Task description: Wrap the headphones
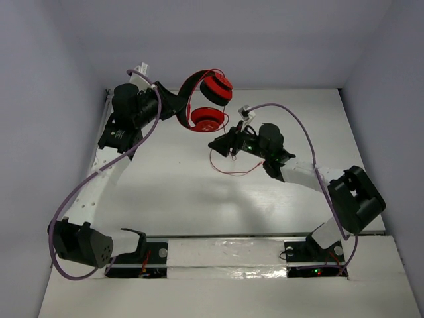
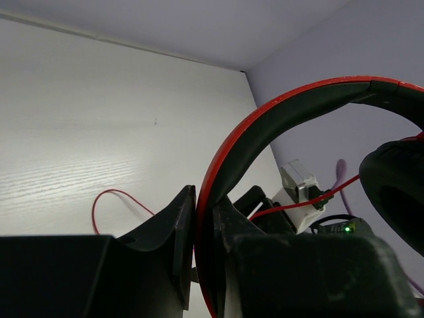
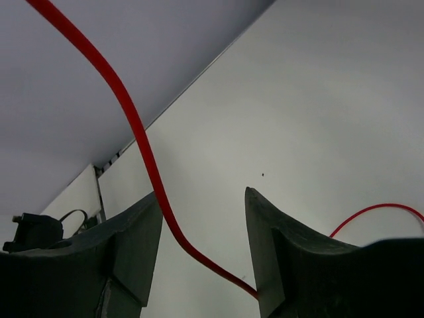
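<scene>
The red headphones [image 1: 216, 87] hang in the air at the back of the table, the two round earcups stacked near each other. My left gripper [image 1: 177, 106] is shut on the red headband [image 2: 225, 152], which runs up between its jaws; a black ear pad [image 2: 397, 192] shows at the right. The thin red cord [image 1: 233, 172] drops from the headphones and loops on the table. My right gripper [image 1: 220, 144] is just below the earcups. It is open [image 3: 203, 192], and the cord [image 3: 142, 149] passes loosely between its fingers.
Thick purple cables [image 1: 301, 126] run along both arms. The grey back wall and side walls close in the white table [image 1: 199, 199]. The right arm's white wrist camera [image 2: 301, 192] sits close behind the headband. A cord loop [image 2: 106, 199] lies on the table.
</scene>
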Controlling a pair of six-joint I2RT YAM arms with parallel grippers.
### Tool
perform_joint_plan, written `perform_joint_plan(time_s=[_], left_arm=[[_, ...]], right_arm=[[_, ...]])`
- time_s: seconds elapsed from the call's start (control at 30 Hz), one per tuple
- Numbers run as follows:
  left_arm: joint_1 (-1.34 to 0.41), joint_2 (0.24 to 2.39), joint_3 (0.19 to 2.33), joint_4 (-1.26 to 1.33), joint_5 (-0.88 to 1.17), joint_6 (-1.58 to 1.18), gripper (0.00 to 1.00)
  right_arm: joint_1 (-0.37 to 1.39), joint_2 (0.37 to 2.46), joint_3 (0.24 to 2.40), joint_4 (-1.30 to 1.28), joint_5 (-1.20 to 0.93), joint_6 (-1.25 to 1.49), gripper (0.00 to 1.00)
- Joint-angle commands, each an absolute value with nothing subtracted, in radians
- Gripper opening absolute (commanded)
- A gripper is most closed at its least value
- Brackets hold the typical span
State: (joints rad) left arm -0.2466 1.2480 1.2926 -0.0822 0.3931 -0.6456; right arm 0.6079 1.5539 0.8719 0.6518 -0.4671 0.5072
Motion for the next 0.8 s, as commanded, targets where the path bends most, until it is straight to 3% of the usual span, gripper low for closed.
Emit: perform_joint_plan(time_s=[0.0, 0.37, 0.6, 0.77], left_arm=[[-0.242, 1.233, 1.338, 0.055, 0.451, -0.724, 0.00], [-0.233, 1.267, 1.527, 0.032, 0.433, -0.767, 0.00], [-0.213, 1.304, 1.640, -0.037, 0.423, -0.768, 0.00], [-0.202, 1.308, 1.644, -0.029, 0.397, -0.805, 0.00]], right_arm=[[0.601, 1.584, 0.884, 0.784, -0.535, 0.509, 0.58], [0.601, 1.664, 0.796, 0.908, -0.565, 0.552, 0.75], [0.601, 1.681, 0.744, 0.974, -0.552, 0.568, 0.73], [0.601, 1.723, 0.730, 1.022, -0.567, 0.592, 0.65]])
